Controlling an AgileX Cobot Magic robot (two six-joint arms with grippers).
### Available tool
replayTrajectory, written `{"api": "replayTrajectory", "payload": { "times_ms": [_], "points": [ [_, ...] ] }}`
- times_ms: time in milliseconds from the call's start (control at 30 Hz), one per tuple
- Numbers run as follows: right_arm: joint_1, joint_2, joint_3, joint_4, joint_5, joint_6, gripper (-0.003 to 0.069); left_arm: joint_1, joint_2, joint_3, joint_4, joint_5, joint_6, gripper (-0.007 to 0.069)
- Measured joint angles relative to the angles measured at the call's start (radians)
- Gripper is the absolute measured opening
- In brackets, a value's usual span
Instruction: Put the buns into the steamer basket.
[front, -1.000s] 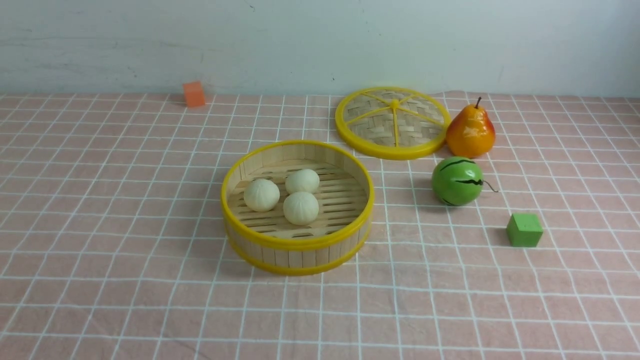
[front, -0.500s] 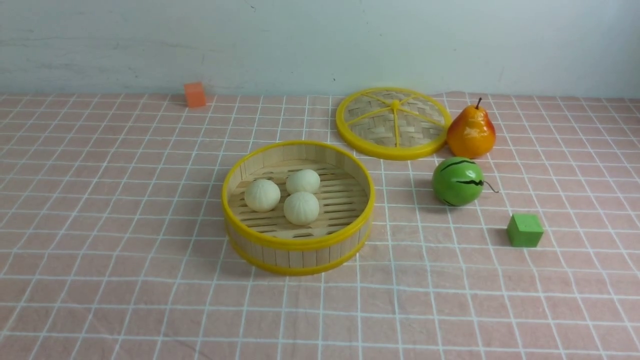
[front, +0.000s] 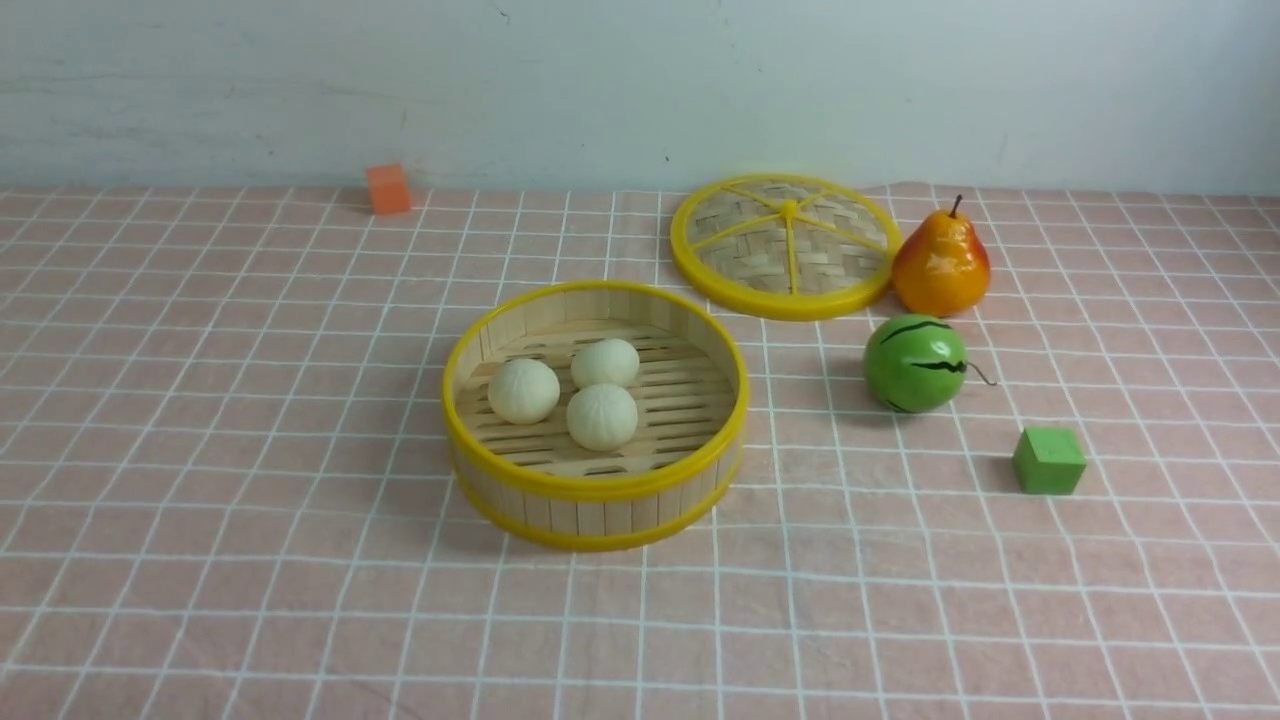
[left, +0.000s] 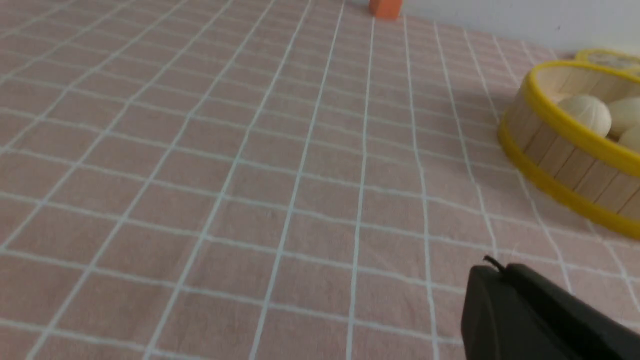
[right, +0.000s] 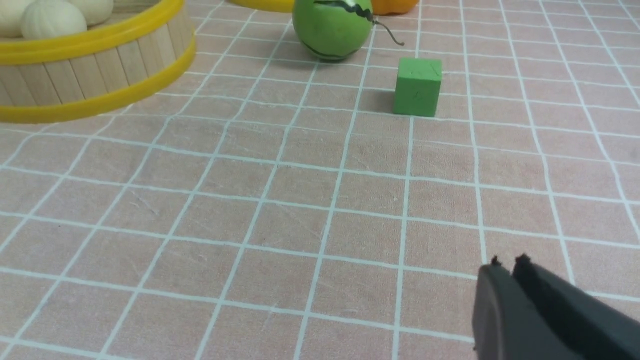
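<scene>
- Right gripper (right: 507, 262): appeared only in the lower right corner of the right wrist view, its two dark fingertips pressed together with nothing between them, hanging above bare cloth and well apart from every object.
- Left gripper (left: 492, 265): showed as one dark mass in the lower right corner of the left wrist view; whether its jaws were parted or closed could not be told. It held nothing visible.
- Neither arm entered the front view.
- Buns (front: 602, 417): all three lay on the slatted floor of the steamer basket (front: 560, 483), left of the frame's centre in the front view, clustered close together and clear of the wall.
- Steamer basket: stood upright on the checked tablecloth (front: 250, 450), uncovered.
- Woven lid (front: 786, 245): lay flat in the upper right of centre, apart from the basket, with the pear (front: 941, 262) just beside it.
- Green melon (front: 914, 362) and green cube (front: 1048, 460): sat right of the basket; the orange cube (front: 388, 188) sat at upper left.
- Judgement: the loading appeared complete, so the step in hand was best done by keeping both arms low and away, avoiding any nudge to the rim that might roll the buns.
</scene>
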Motion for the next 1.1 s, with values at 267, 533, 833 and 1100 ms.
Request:
{"api": "replayTrajectory", "payload": {
  "times_ms": [267, 533, 833, 1100],
  "points": [
    [0.000, 0.000, 0.000, 0.000, 0.000, 0.000, 0.0055, 0.000, 0.000, 0.002, -0.105, 0.064, 0.197, -0.0013],
    [0.000, 0.000, 0.000, 0.000, 0.000, 0.000, 0.0066, 0.000, 0.000, 0.002, -0.112, 0.064, 0.206, -0.0013],
    [0.000, 0.000, 0.000, 0.000, 0.000, 0.000, 0.0079, 0.000, 0.000, 0.002, -0.112, 0.063, 0.206, -0.0013],
    [0.000, 0.000, 0.000, 0.000, 0.000, 0.000, 0.0092, 0.000, 0.000, 0.002, -0.112, 0.063, 0.206, -0.0013]
  ]
}}
